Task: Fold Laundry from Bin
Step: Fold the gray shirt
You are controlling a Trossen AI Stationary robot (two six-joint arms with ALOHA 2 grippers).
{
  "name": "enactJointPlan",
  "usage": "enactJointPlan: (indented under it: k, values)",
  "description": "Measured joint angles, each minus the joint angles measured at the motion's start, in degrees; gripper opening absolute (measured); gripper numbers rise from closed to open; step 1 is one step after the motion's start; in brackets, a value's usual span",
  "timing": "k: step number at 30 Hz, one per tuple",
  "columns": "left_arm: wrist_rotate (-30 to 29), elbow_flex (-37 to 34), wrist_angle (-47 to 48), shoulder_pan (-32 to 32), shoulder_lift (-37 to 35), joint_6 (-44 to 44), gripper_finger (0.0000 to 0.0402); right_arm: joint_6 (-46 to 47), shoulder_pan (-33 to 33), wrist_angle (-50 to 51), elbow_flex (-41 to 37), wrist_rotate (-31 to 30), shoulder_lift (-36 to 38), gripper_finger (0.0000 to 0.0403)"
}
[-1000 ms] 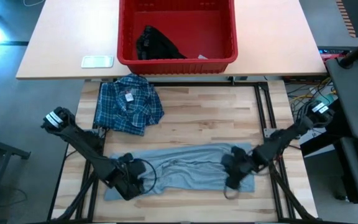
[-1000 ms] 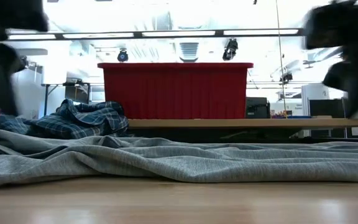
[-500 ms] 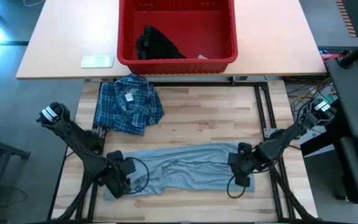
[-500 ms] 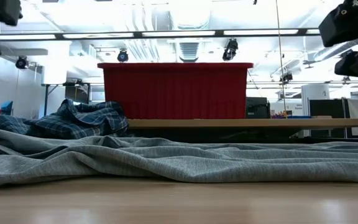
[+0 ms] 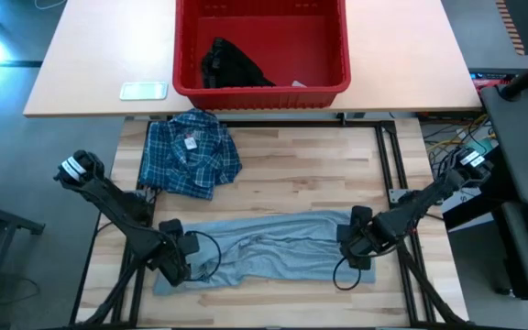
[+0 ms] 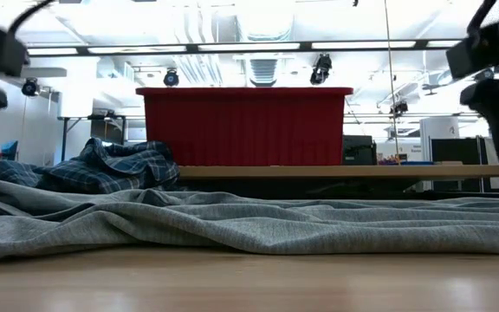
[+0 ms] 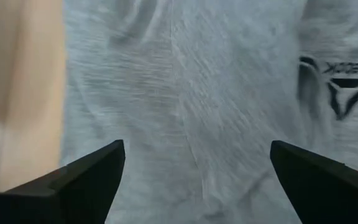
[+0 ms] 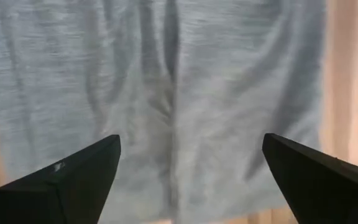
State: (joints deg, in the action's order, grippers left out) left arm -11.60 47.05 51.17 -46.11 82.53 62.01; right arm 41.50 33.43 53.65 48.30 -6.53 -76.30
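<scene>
1. The left gripper [image 5: 180,259] hangs over the left end of the grey T-shirt [image 5: 269,249], its fingers [image 7: 86,180] spread wide with nothing between them; only grey cloth and the shirt's dark logo [image 7: 340,84] lie below.
2. The right gripper [image 5: 356,246] sits over the T-shirt's right end, fingers [image 8: 73,180] likewise wide apart and empty, with rumpled fabric beneath.
3. The T-shirt lies stretched across the near part of the wooden table [image 5: 319,174], wrinkled along its middle, its ends close to the table's left and right edges. A strip of bare wood shows past the cloth in each wrist view.
4. Bare wood lies open between the T-shirt and the table's far edge on the right side.
5. The plaid shirt [image 5: 191,153] is bunched at the far left of the table, apart from the T-shirt.
6. The red bin [image 5: 262,90] stands on the paler table [image 5: 90,64] beyond, holding a black garment [image 5: 230,64].
</scene>
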Motion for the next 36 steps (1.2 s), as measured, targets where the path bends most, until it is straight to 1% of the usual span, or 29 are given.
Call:
enactJointPlan:
  k: [3,6,9,12,16,19,21,24,28,31,33,36]
  values:
    - [0.1,-3.7,-5.3,0.0,0.0,0.0,0.0377,-1.1,0.0,-4.1,-1.0,0.6,-3.4,0.0391]
    - [0.2,-6.0,-7.8,0.0,0.0,-0.1,0.0371,-1.7,-0.2,-5.0,-1.0,1.6,-7.9,0.0391]
    - [0.5,-7.8,-7.8,-0.2,0.0,-0.5,0.0370,-1.5,-0.3,-5.1,-1.0,6.1,-12.0,0.0391]
    - [3.0,-8.5,-8.5,-0.7,-0.1,-2.8,0.0374,-1.6,1.2,-5.1,-1.3,11.8,-15.2,0.0391]
    - [6.0,-7.7,-8.4,-2.3,0.0,-6.2,0.0375,-2.0,2.9,-5.0,-2.6,15.6,-15.3,0.0391]
    - [5.3,-6.3,-8.7,-2.5,0.0,-7.1,0.0375,-2.3,3.2,-4.3,-2.9,17.5,-12.8,0.0391]
    - [3.8,-5.7,-8.5,-2.4,0.0,-7.1,0.0375,-2.5,3.2,-4.4,-2.9,16.9,-10.9,0.0391]
    - [3.5,-4.3,-7.7,-1.9,0.0,-7.1,0.0375,-2.5,3.3,-3.9,-1.9,14.0,-7.9,0.0391]
    - [2.8,0.9,-3.0,-1.8,-0.5,-5.6,0.0375,0.0,3.0,-4.8,-0.3,12.5,-4.2,0.0391]
    - [0.0,3.7,-1.7,-1.7,-2.3,-4.4,0.0375,1.8,2.4,-4.7,-0.3,12.5,-2.5,0.0391]
    - [-2.1,3.3,-1.7,-1.0,-3.8,-3.9,0.0375,1.4,1.7,-4.8,-0.6,11.3,-2.0,0.0391]
    - [-3.6,0.0,-2.3,2.7,-5.4,-2.0,0.0372,1.2,-0.8,-5.0,-1.1,7.7,-2.1,0.0391]
